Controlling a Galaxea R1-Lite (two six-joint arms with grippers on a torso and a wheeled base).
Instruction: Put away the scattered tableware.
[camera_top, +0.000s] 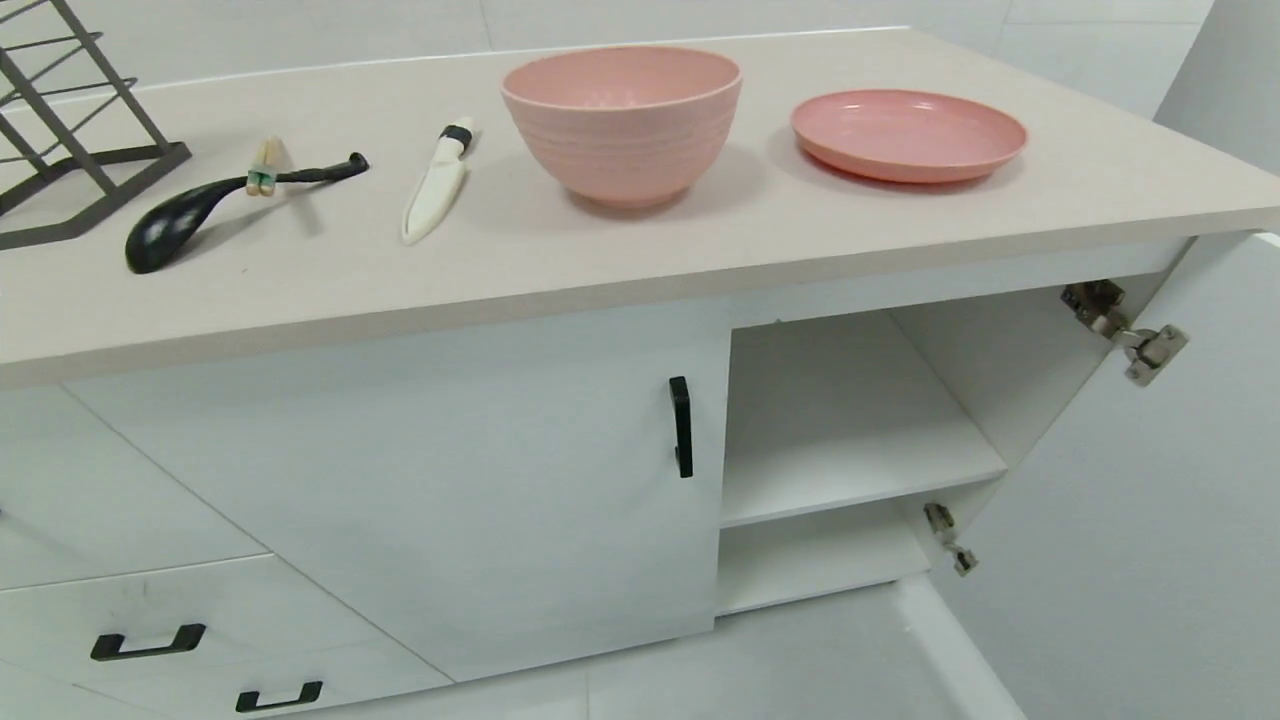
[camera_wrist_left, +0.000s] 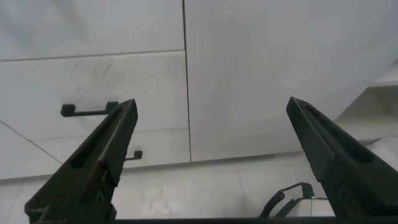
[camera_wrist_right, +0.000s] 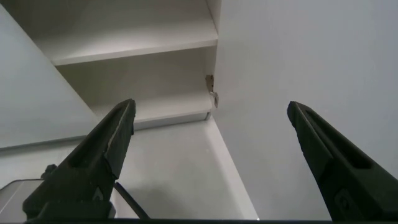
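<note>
Bowl (camera_top: 620, 120) on countertop (camera_top: 700, 250), left gripper (camera_wrist_left: 210, 102), right gripper (camera_wrist_right: 210, 104) agape

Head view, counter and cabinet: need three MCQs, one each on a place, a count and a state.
1. Where does the pink plate lie relative to the pink bowl?
A. inside it
B. on the robot's right of it
C. on the robot's left of it

2. How many pink dishes stand on the countertop?
A. one
B. three
C. two

3. The right cabinet door is:
A. open
B. shut
C. missing

Answers:
1 B, the plate sits apart from the bowl, on its right.
2 C, only the bowl and the plate are pink.
3 A, the door is swung out, baring the shelf and the hinges.
</note>
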